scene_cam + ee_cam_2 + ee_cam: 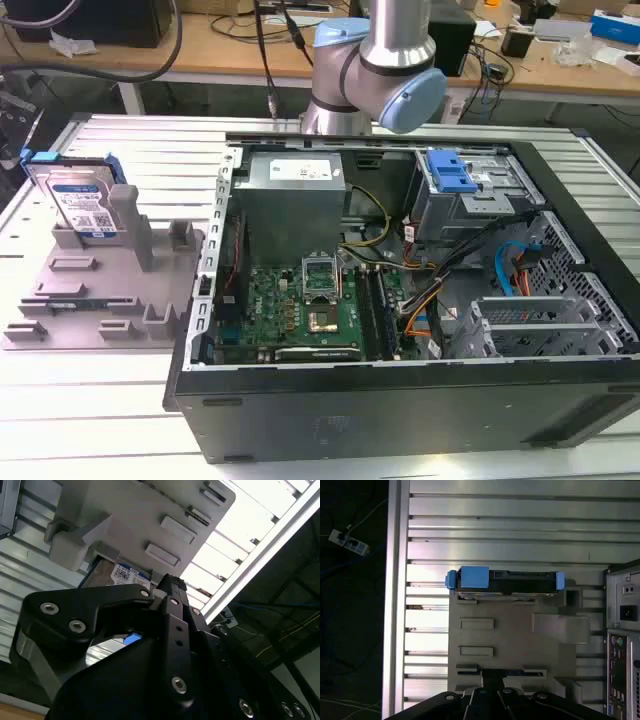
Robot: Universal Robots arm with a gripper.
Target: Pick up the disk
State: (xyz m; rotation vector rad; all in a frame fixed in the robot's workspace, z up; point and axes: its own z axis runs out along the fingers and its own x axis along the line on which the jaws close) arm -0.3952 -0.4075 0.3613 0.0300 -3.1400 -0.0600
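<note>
The disk (85, 205) stands on edge in a slot at the far end of the grey fixture (110, 290), on the exterior view's left. It is silver-grey with a white-and-blue label and blue side rails. The first wrist view looks down on the disk's (505, 577) top edge, with a blue rail at each end. My gripper (492, 680) hangs above the fixture (515, 630), over the side away from the disk and clear of it. In the second wrist view the gripper's black body (150, 645) covers most of the disk; part of the disk's label (127, 575) shows.
An open computer case (400, 290) with mainboard, cables and a blue drive bracket (450, 172) lies to the exterior view's right of the fixture. The arm (375, 60) rises behind the case. Both stand on a ribbed aluminium table (100, 400). Its edge (395, 605) runs near the fixture.
</note>
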